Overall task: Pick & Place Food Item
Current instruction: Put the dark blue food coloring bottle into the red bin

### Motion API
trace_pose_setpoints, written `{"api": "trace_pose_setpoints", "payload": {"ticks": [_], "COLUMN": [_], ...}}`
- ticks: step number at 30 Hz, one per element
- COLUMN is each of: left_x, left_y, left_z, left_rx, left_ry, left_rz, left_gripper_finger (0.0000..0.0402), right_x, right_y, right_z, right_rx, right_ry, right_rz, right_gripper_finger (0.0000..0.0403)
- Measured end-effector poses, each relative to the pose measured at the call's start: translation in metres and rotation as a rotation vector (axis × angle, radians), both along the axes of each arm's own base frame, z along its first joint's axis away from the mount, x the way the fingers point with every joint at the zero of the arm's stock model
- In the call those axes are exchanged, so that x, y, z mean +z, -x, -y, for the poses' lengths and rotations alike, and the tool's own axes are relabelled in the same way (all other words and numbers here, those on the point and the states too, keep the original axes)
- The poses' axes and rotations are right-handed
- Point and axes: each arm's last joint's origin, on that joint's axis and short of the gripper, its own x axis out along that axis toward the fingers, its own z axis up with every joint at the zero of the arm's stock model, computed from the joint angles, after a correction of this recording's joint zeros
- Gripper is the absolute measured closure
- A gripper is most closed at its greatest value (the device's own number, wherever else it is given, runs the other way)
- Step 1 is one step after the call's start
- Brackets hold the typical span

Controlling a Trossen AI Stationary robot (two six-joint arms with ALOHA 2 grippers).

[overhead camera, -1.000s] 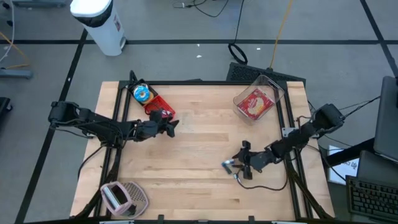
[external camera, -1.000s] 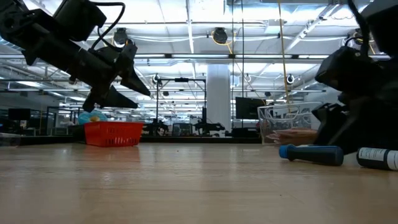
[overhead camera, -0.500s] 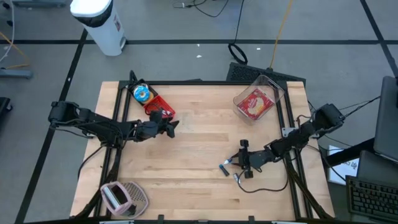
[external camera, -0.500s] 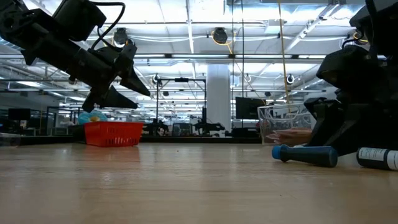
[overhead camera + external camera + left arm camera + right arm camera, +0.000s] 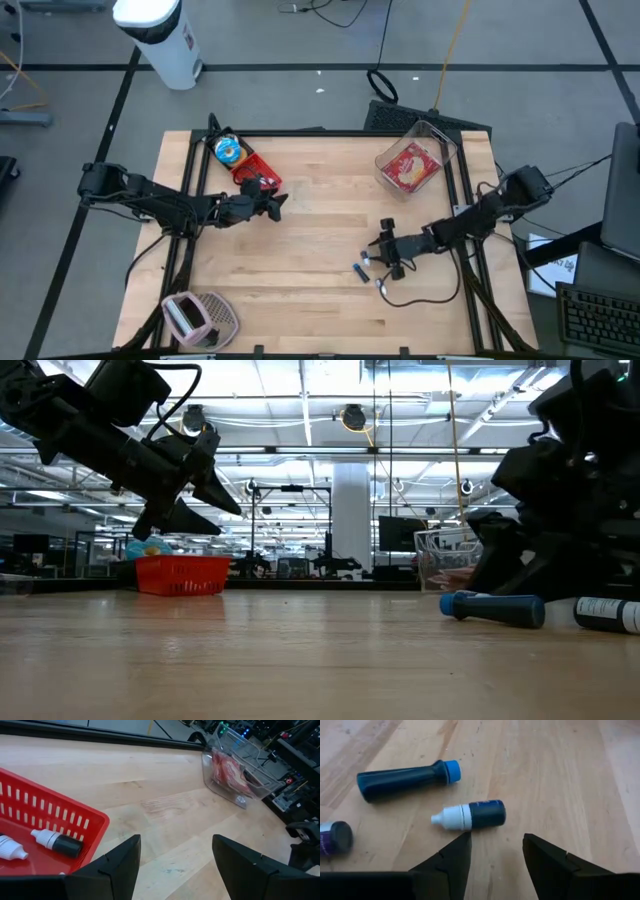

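Observation:
A red food packet (image 5: 410, 166) lies in a clear bin (image 5: 440, 140) at the table's far right; the left wrist view shows the same packet (image 5: 227, 769). My right gripper (image 5: 384, 248) stands open low over the table's right half. Just past its fingers (image 5: 495, 851) lie a small dark bottle with a white cap (image 5: 470, 815) and a dark blue tube with a blue cap (image 5: 402, 781). My left gripper (image 5: 277, 205) hangs open above the table beside a red basket (image 5: 252, 170).
The red basket holds small bottles, and a round blue pack (image 5: 228, 150) lies behind it. A third dark bottle (image 5: 335, 837) lies by the tube. A pink-and-white object (image 5: 198, 316) sits at the near left corner. Bare wood lies between the two arms.
My right gripper has swung toward the table's far edge and rolled about its own line. The blue-capped tube has slid a little toward the table's left and still lies flat.

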Motion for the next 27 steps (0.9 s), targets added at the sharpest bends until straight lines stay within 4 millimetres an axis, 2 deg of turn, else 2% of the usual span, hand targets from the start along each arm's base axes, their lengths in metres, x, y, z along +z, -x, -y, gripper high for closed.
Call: {"api": "trace_pose_setpoints", "payload": {"ticks": [10, 21, 27], "left_x": [0.0000, 0.0000, 0.0000], "left_y": [0.0000, 0.0000, 0.0000], "left_z": [-0.0001, -0.0001, -0.0001], "left_rx": [-0.001, -0.001, -0.001], "left_ry": [-0.004, -0.004, -0.004], "left_rz": [-0.003, -0.003, -0.003], "left_gripper_finger": [0.0153, 0.0153, 0.0153], "right_x": [0.0054, 0.0078, 0.0065], "right_y": [-0.0045, -0.0070, -0.0071], "right_z": [-0.0011, 0.0013, 0.0029], "right_rx": [0.063, 0.081, 0.125], "right_ry": [-0.025, 0.009, -0.040], "right_rz": [0.061, 0.092, 0.065], "right_gripper_finger": [0.0228, 0.0201, 0.0211]}}
